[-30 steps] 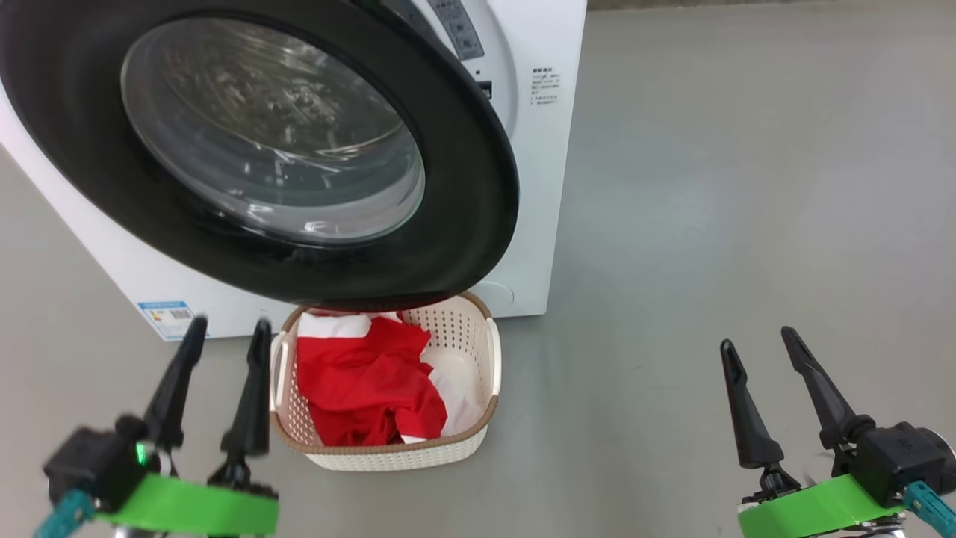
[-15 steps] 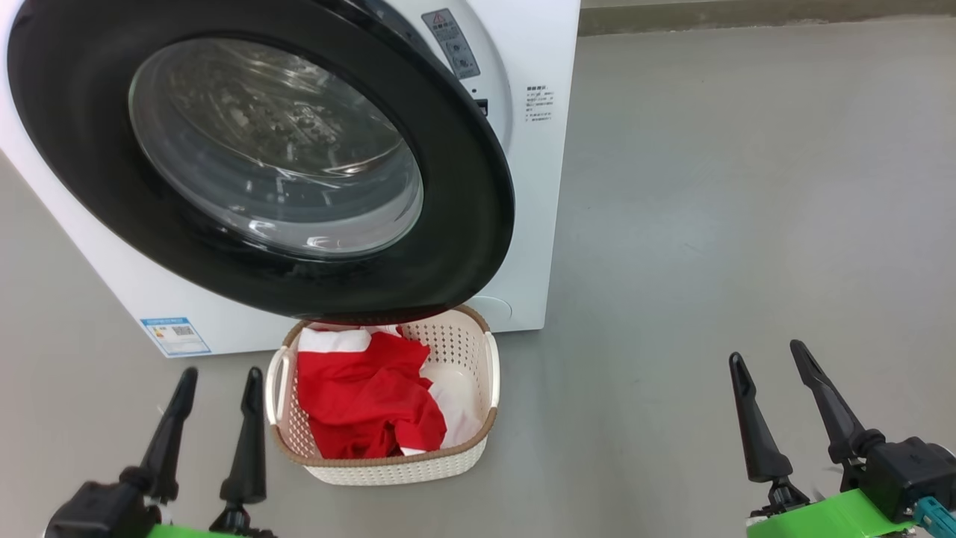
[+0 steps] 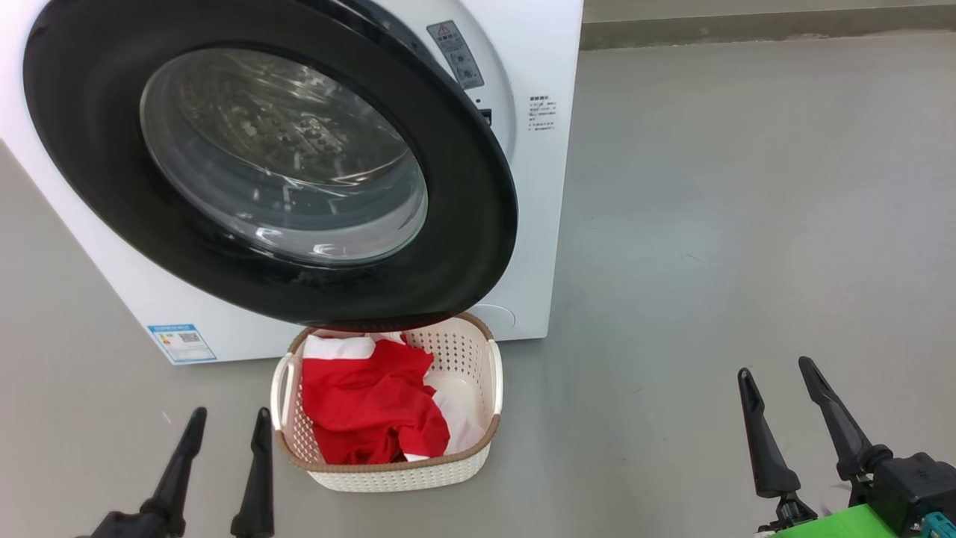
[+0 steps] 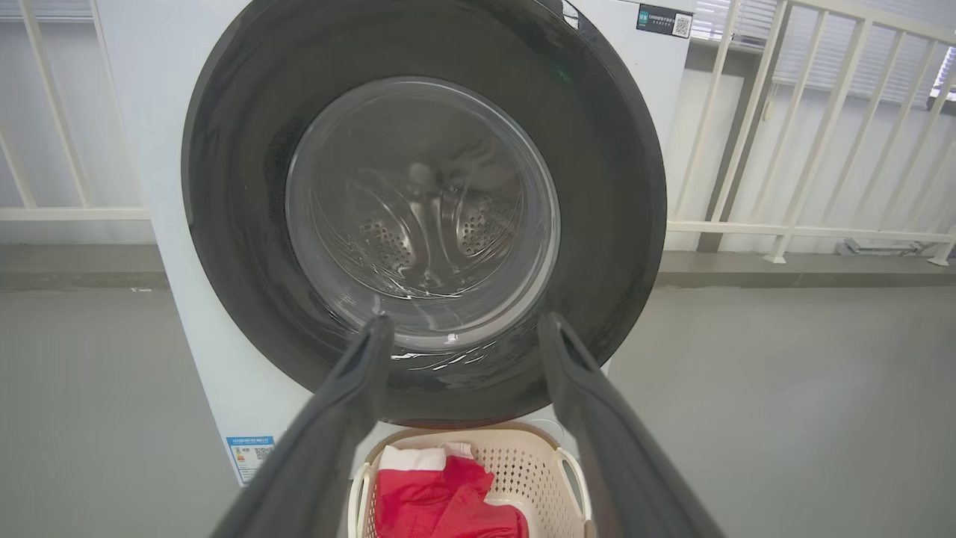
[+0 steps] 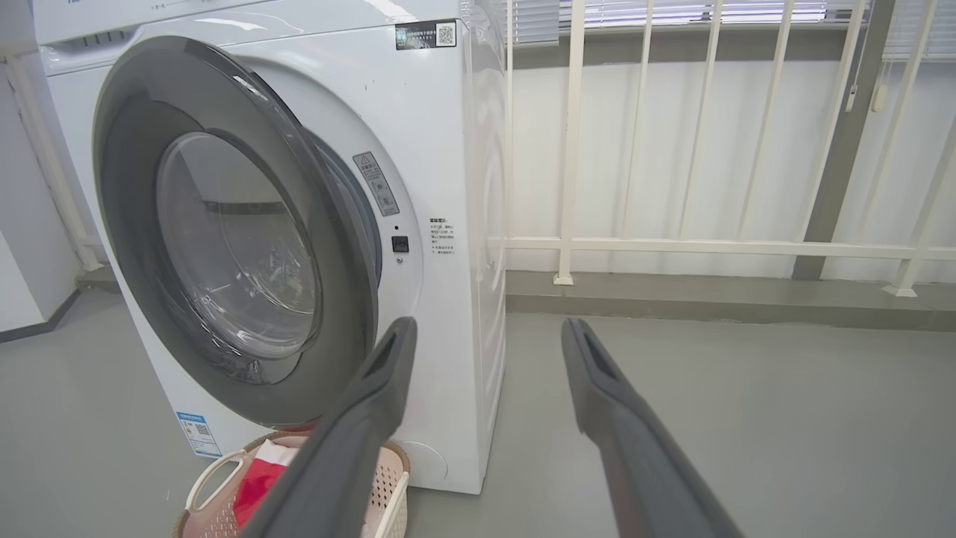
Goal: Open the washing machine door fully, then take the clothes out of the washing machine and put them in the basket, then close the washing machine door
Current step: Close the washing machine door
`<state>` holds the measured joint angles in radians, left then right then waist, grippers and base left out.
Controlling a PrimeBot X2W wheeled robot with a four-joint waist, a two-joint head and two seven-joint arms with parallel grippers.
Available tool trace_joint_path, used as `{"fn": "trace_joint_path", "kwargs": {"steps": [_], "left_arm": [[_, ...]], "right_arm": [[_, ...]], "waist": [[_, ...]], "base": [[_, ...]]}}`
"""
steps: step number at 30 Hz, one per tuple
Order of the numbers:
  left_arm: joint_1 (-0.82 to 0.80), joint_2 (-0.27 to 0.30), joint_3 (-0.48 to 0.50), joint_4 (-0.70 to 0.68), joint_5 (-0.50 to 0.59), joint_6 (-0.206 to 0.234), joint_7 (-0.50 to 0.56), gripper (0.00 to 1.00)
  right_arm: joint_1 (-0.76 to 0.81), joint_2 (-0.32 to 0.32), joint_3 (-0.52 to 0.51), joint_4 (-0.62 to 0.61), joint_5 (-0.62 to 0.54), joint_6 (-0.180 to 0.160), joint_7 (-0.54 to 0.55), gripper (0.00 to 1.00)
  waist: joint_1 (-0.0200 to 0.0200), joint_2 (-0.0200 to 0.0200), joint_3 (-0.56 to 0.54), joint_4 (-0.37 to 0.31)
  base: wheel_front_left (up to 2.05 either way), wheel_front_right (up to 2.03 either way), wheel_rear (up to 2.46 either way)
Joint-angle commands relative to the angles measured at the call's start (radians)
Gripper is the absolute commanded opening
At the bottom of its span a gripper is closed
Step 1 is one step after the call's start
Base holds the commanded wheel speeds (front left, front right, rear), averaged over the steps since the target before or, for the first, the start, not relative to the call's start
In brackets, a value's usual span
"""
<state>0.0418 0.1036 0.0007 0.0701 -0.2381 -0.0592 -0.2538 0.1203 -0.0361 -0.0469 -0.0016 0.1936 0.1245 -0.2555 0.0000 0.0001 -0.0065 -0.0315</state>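
Holding nothing, my left hand (image 3: 231, 412) and my right hand (image 3: 774, 368) are held out level, well above the floor (image 3: 709, 224), each spread wide open. Just beyond my left hand sits the basket (image 3: 388, 478), on the floor at the foot of the washing machine (image 3: 545, 187). The clothes (image 3: 366, 403) are heaped inside it, red with white parts, filling its left side. They look soft and light, and I judge they need nothing more from me.

Above the basket's far rim hangs the washing machine door (image 3: 463, 224); whether its lower edge touches that rim I cannot tell. From my right wrist I see the door ajar, hinged on its left, its right edge swung clear of the machine's white front. Through the glass the steel drum (image 4: 418, 224) looks empty, so I reckon closing is what remains.

The door should be stiff and fairly heavy, its glossy black rim slick to the touch, and the bulging glass is no place to press. I would push flat on the rim at its free right edge, far from the hinge, firmly enough for the latch to catch. Behind the machine runs a pale railing (image 5: 672, 245).
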Motion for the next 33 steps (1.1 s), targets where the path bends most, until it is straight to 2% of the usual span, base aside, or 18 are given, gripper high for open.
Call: {"fn": "trace_joint_path", "kwargs": {"steps": [1,15,16,17,20,25,33], "left_arm": [[-0.02,0.005,0.038,-0.021,0.013,-0.004,-0.008,1.0],[-0.027,-0.016,0.042,-0.009,0.008,-0.029,-0.008,1.0],[-0.03,-0.018,0.041,-0.01,0.008,-0.03,-0.008,1.0],[-0.033,-0.019,0.039,-0.013,0.008,-0.032,-0.008,1.0],[-0.04,-0.025,0.034,-0.016,-0.002,-0.036,-0.008,1.0],[-0.056,-0.036,0.028,-0.017,-0.051,-0.045,-0.008,1.0],[-0.087,-0.039,0.006,-0.043,-0.057,-0.052,-0.008,1.0]], "right_arm": [[-0.015,-0.014,0.021,-0.029,0.008,0.006,-0.006,1.0],[-0.017,-0.014,0.028,-0.027,0.007,0.006,-0.006,1.0],[-0.02,-0.014,0.028,-0.025,0.007,0.006,-0.006,0.78],[-0.023,-0.014,0.029,-0.023,0.006,0.006,-0.006,0.43],[-0.042,-0.014,0.035,-0.013,-0.003,0.006,-0.006,0.0],[-0.104,-0.014,0.055,0.019,-0.016,0.006,-0.006,0.0],[-0.256,-0.014,0.115,0.09,-0.03,0.006,-0.006,0.0]], "waist": [[0.0,-0.0001,0.0,0.001],[0.0,-0.0001,0.015,0.015],[0.0,-0.0001,0.018,0.021],[0.0,-0.0001,0.021,0.026],[0.0,-0.0001,0.03,0.044],[0.0,-0.0001,0.056,0.072],[0.0,-0.0001,0.126,0.104]], "base": [[0.0,0.0,0.0],[0.0,0.0,0.0],[0.0,0.0,0.0],[0.0,0.0,0.0],[0.0,0.0,0.0],[0.0,0.0,0.0],[0.0,0.0,0.0]]}}
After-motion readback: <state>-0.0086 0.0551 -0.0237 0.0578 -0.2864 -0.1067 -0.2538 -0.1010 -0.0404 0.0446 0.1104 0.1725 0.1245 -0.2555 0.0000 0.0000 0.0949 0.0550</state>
